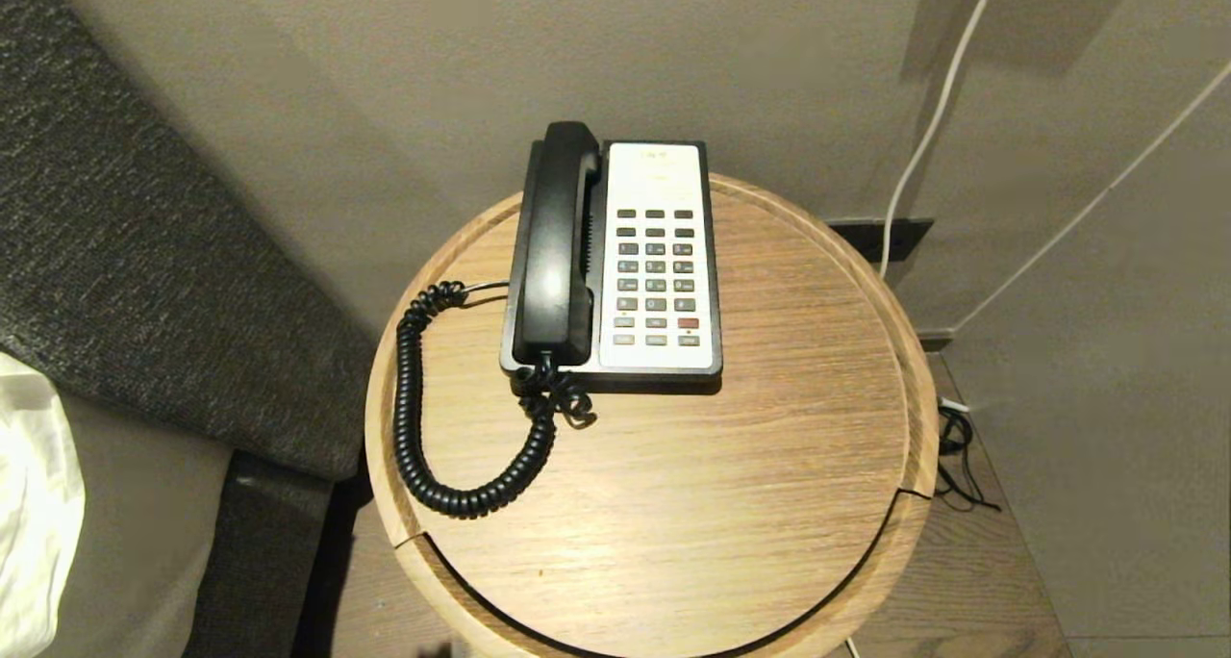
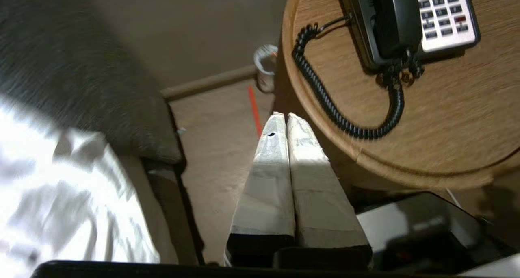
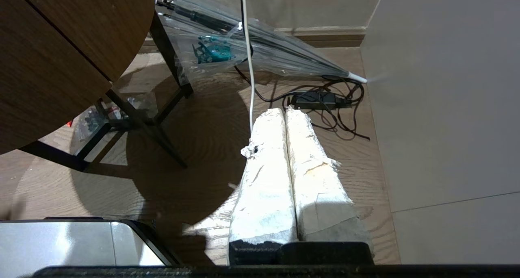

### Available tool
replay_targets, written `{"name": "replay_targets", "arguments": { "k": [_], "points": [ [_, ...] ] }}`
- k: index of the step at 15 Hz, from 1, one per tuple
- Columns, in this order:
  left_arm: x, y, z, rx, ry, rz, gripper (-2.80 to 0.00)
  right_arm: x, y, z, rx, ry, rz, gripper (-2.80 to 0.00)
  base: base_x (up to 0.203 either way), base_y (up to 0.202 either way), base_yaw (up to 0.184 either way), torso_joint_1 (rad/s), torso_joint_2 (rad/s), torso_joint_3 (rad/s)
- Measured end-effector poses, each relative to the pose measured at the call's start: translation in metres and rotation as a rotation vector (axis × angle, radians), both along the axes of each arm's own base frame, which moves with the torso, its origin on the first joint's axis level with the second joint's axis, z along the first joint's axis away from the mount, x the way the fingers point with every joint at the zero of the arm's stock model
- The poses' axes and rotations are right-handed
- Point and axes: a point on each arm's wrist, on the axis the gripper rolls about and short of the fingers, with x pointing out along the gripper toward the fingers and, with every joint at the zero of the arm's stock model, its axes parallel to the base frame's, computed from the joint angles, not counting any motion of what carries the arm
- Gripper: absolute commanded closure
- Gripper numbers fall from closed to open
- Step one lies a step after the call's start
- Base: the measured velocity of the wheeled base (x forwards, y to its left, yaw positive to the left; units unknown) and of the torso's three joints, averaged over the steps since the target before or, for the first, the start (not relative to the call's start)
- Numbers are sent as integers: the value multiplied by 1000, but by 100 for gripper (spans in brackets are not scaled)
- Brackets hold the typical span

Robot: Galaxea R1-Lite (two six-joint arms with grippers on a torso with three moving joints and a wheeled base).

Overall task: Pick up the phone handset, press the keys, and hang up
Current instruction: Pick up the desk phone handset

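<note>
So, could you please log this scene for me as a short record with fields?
handset: phone handset resting in the cradle on the phone's left side
keys: keys on the white faceplate, one red, untouched
cord: coiled cord looping over the round wooden table
left end effector: left end effector shut, empty, off the table's edge
right end effector: right end effector shut, empty, low above the floor

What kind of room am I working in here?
Most likely a hotel bedroom. A corded desk phone sits on a small round wooden side table, right beside what looks like a padded grey headboard with white bedding below it.
</note>
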Motion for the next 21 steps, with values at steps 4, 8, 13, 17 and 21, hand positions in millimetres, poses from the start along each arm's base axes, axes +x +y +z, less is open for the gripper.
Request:
{"name": "replay_targets", "arguments": {
  "k": [4, 8, 13, 17, 21],
  "points": [
    [92, -22, 48, -43, 120, -91, 0, 0, 0, 0, 1, 0, 0, 0, 0, 0, 0, 0, 0, 0],
    [154, -104, 57, -136, 235, -107, 0, 0, 0, 0, 0, 0, 0, 0, 0, 0, 0, 0, 0, 0],
    [176, -174, 30, -56, 266, 35, 0, 0, 0, 0, 0, 0, 0, 0, 0, 0, 0, 0, 0, 0],
    [178, -184, 26, -43, 259, 42, 0, 0, 0, 0, 0, 0, 0, 0, 0, 0, 0, 0, 0, 0],
    [172, -198, 28, -63, 233, 6, 0, 0, 0, 0, 0, 0, 0, 0, 0, 0, 0, 0, 0, 0]
  ]
}}
